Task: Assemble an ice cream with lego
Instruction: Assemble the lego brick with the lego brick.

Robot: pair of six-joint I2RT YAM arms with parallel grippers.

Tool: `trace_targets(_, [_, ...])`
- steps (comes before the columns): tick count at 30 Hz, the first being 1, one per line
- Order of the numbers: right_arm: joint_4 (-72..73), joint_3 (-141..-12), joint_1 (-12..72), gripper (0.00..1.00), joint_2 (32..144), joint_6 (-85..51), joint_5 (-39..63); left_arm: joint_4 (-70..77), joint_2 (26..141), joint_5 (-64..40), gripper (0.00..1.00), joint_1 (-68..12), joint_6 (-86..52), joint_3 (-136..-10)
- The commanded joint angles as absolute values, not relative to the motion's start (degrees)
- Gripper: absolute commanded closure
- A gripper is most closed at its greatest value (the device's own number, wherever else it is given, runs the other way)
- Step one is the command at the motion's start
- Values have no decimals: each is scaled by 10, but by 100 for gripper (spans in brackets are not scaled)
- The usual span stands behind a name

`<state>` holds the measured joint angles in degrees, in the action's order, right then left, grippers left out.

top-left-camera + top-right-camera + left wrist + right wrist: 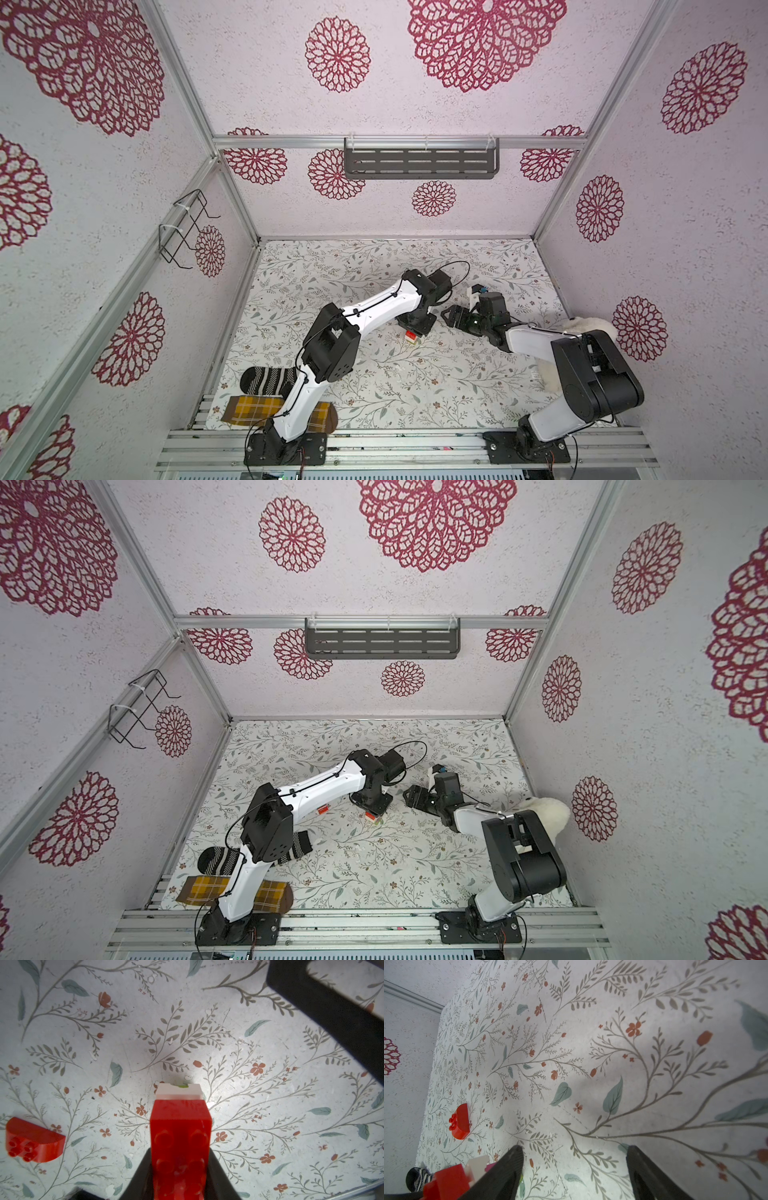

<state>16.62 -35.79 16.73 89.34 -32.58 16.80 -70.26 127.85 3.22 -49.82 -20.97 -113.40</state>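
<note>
Red, cream, a sliver of green: the ice cream (180, 1126) is half-built, clamped in the left gripper (180, 1159) at the tabletop (270, 1105). Right gripper (574, 1159) gapes empty; next job, probably, fetching the loose red brick (34, 1140).

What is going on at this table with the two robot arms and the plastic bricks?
The left gripper is shut on the part-built ice cream, a stack showing red and cream-white bricks with a sliver of lime green, near the middle of the table. The right gripper is open and empty beside it. One rounded red brick lies loose on the table, not yet joined.
</note>
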Motion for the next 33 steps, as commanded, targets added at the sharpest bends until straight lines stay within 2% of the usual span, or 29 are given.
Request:
trace_targets(1, [170,-378,171,18,896,-321,178,-689,1267,17,100,-495,-196,-1124])
trace_targets(11, [169,-381,176,18,897,-317,176,-711,1282,-17,100,-490,-202,-1106])
trace_targets(28, [164,-387,182,18,903,-312,179,-731,1321,26,100,-490,-214,-1113])
trace_targets(33, [164,-387,182,18,904,-312,178,-734,1336,6,97,-495,-209,-1105])
